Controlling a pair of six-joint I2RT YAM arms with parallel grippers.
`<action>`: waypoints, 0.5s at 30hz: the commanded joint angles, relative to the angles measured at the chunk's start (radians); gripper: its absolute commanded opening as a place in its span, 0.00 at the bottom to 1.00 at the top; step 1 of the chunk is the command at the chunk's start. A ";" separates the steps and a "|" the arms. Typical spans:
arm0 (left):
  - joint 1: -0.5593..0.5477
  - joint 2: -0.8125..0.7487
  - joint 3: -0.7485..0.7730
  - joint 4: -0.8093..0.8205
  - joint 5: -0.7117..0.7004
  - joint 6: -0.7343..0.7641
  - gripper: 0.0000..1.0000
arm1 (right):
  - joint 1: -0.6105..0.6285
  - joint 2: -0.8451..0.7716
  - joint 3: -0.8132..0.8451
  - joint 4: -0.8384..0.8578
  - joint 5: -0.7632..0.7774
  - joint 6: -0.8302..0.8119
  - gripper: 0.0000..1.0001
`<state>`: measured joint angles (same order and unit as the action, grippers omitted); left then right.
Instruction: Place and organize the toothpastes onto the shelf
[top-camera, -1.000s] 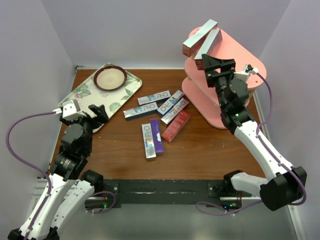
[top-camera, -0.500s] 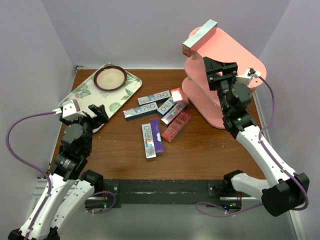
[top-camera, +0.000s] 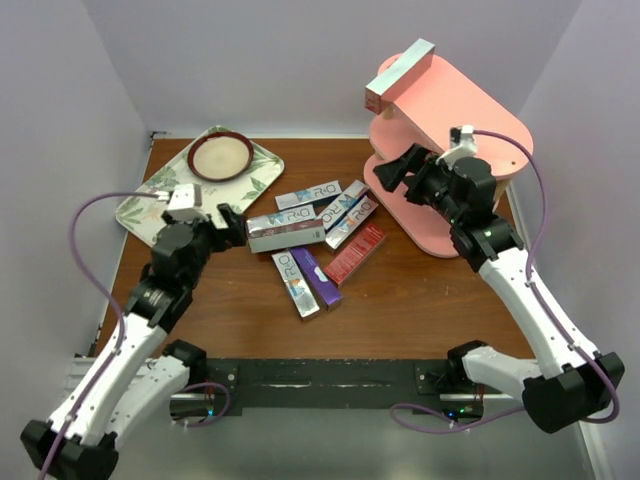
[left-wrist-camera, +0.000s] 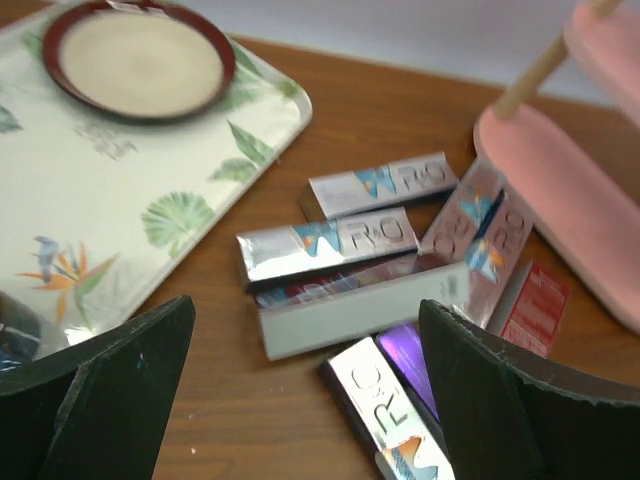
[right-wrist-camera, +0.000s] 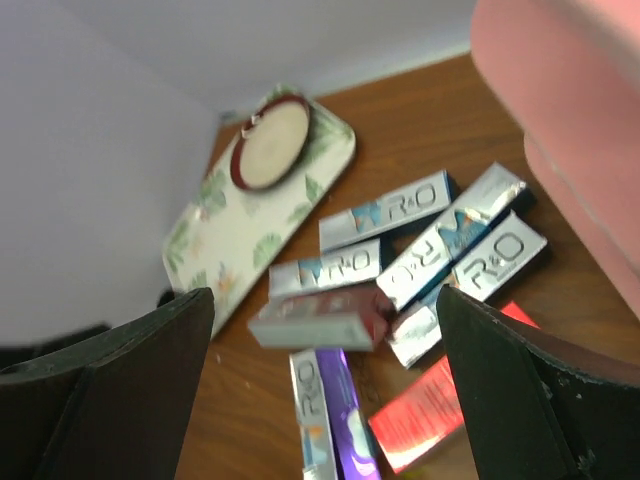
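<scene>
The pink shelf (top-camera: 470, 120) stands at the back right, with one silver toothpaste (top-camera: 400, 75) on its top board. Several toothpastes lie in a loose pile mid-table: a grey-and-red box (top-camera: 285, 232) on its side across the pile, silver R.O boxes (top-camera: 308, 194), a red one (top-camera: 352, 252) and a purple one (top-camera: 322, 278). My left gripper (top-camera: 232, 225) is open and empty just left of the pile, facing the grey-and-red box (left-wrist-camera: 360, 305). My right gripper (top-camera: 395, 172) is open and empty, in front of the shelf and above the pile (right-wrist-camera: 320, 315).
A leaf-patterned tray (top-camera: 160, 195) with a dark-rimmed dish (top-camera: 221, 156) lies at the back left. Walls close in the table on three sides. The shelf's lower boards (left-wrist-camera: 560, 170) reach out toward the pile.
A second box on the shelf top has fallen onto the pile. My left gripper has moved right to the pile. My right gripper has swung down and left off the shelf top. The silver and purple boxes shifted.
</scene>
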<state>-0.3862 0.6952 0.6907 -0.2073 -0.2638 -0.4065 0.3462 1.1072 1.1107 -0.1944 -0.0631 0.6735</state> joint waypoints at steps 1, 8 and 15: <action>0.006 0.153 0.076 -0.050 0.237 0.111 1.00 | -0.007 0.071 -0.018 -0.197 -0.204 -0.215 0.99; 0.001 0.473 0.268 -0.211 0.328 0.146 1.00 | 0.010 0.059 -0.074 -0.261 -0.239 -0.362 0.99; -0.006 0.543 0.253 -0.282 0.018 -0.191 1.00 | 0.016 0.003 -0.143 -0.252 -0.224 -0.433 0.98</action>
<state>-0.3885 1.2495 0.9436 -0.4217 -0.0521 -0.3859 0.3550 1.1572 0.9852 -0.4538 -0.2588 0.3195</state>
